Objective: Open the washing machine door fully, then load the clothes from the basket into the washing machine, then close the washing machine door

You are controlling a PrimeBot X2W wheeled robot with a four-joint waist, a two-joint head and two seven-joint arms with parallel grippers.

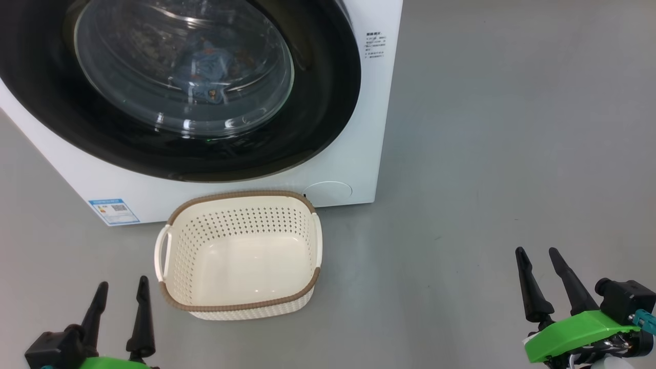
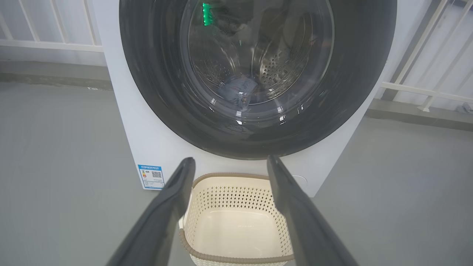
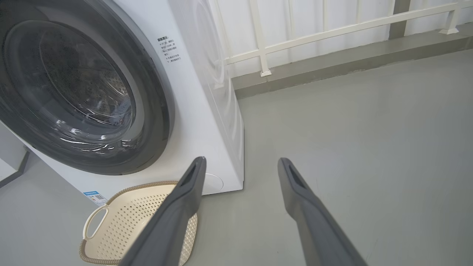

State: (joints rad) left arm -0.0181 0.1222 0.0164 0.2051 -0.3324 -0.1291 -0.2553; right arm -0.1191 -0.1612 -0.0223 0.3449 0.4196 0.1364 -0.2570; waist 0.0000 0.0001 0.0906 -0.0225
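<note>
The washing machine (image 1: 371, 128) stood on the grey floor (image 1: 487, 154), white and boxy; the washing machine door (image 1: 318, 102) sat shut, its glossy black rim flush in the front panel. Behind the bulging glass window (image 1: 128, 77), the clothes (image 1: 205, 66) lay low in the steel drum (image 2: 275, 70) as a light blue bundle, dimmed by reflections; how many pieces were there I could not tell. The basket (image 1: 238, 195) stood upright on the floor just in front of the machine, below the door, its brown rim close to the base panel and its cream bottom showing whole. A blue label sticker (image 1: 114, 210) sat at the machine's lower left; a round cap (image 1: 328, 190) sat at the lower right, just behind the basket's far corner.

The left claw (image 1: 123, 283) hung near the basket's left handle side, apart from it, its two dark fingers spread and gripping nothing; in its wrist view the fingers framed the basket and the door above it. The right claw (image 1: 537, 252) hovered well apart to the right over bare floor, likewise spread wide and holding nothing. A white railing (image 3: 332, 26) ran behind the machine.
</note>
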